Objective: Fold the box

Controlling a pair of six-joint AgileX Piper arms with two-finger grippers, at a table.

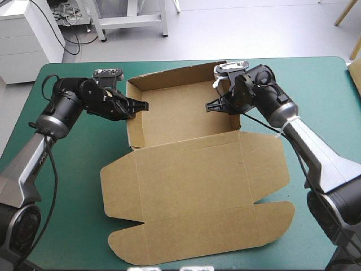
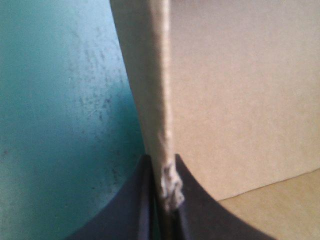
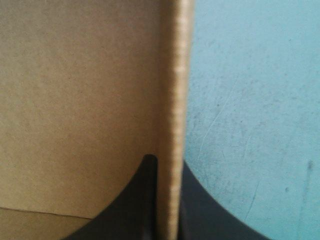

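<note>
Now | we see box (image 1: 180, 110) as open tray, lid (image 1: 192, 186) flat on bench (image 1: 79, 158) | left gripper (image 1: 140, 105) clamped on left wall | right gripper (image 1: 213, 105) clamped on right wall

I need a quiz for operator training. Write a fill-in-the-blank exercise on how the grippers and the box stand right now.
1. The left gripper is shut on the ____ wall of the box.
2. The right gripper pinches the opposite wall, one finger inside the box and the other ____.
3. The lid lies ____ on the teal-green cover.

Missing words: left; outside; flat.
</note>
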